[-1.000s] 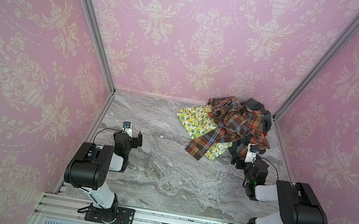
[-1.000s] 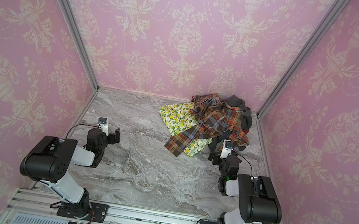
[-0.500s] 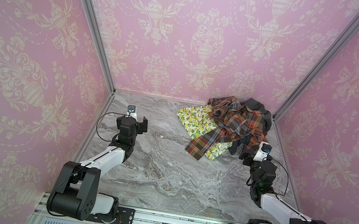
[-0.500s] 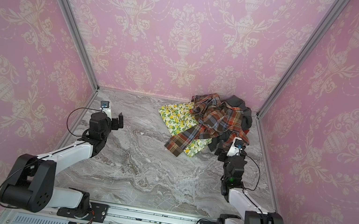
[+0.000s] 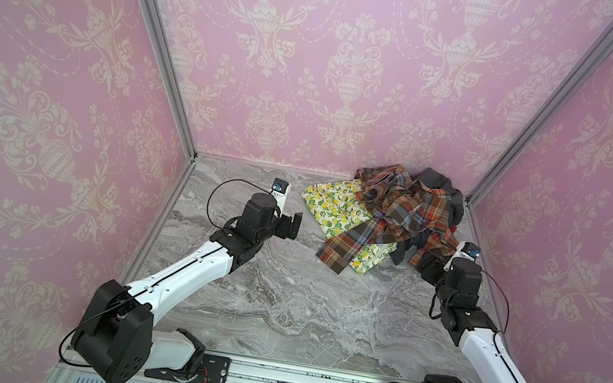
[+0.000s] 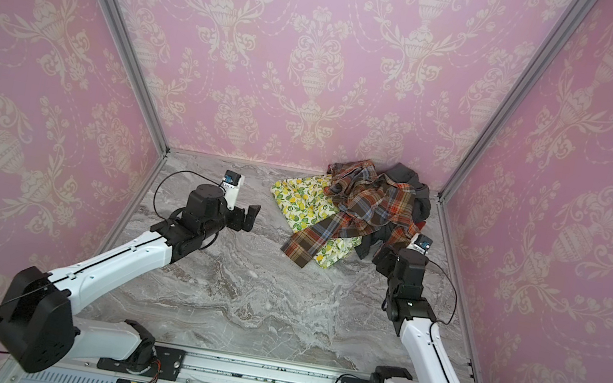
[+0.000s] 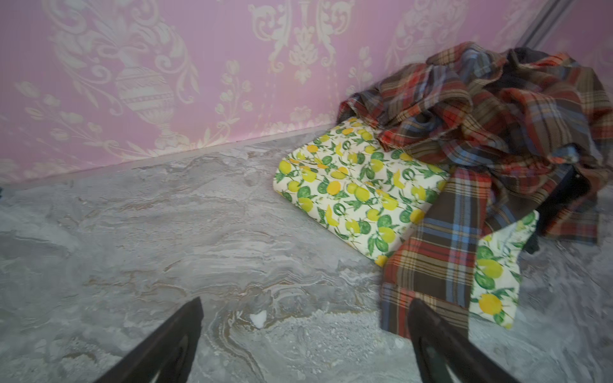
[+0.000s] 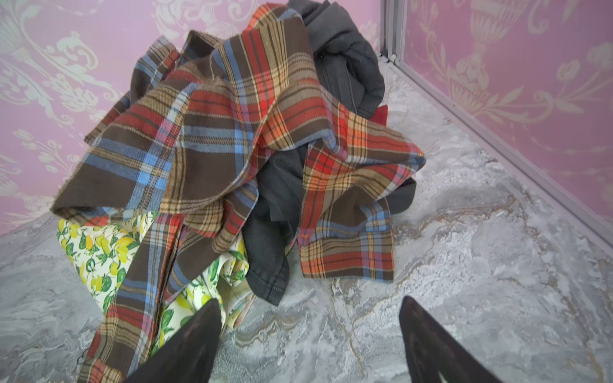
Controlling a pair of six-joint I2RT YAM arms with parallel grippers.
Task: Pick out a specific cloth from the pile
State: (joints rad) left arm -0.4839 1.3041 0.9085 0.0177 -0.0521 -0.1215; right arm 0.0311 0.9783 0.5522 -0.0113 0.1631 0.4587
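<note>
- R gripper (image 8: 309,308): jaws apart, nothing btwn them, only bare marble table (image 8: 464,265) under the gap. It's up above the table at the near edge of the pile (image 5: 398,212); I can't tell if a finger touches fabric.
- L gripper (image 7: 305,308): jaws wide, empty, over bare table, well apart from the pile and facing it.
- The cloth (image 8: 275,212), dark charcoal denim: mostly buried under the plaid shirt (image 8: 205,132). I see a hemmed end poking out onto the table just ahead of the R gripper, and another bunch at the back by the corner post (image 8: 393,30).
- Lemon-print cloth (image 7: 351,189): flat under the plaid, on the pile's L side.
- Red cloth (image 8: 381,114): a small bit showing beside the denim at the back.
</note>
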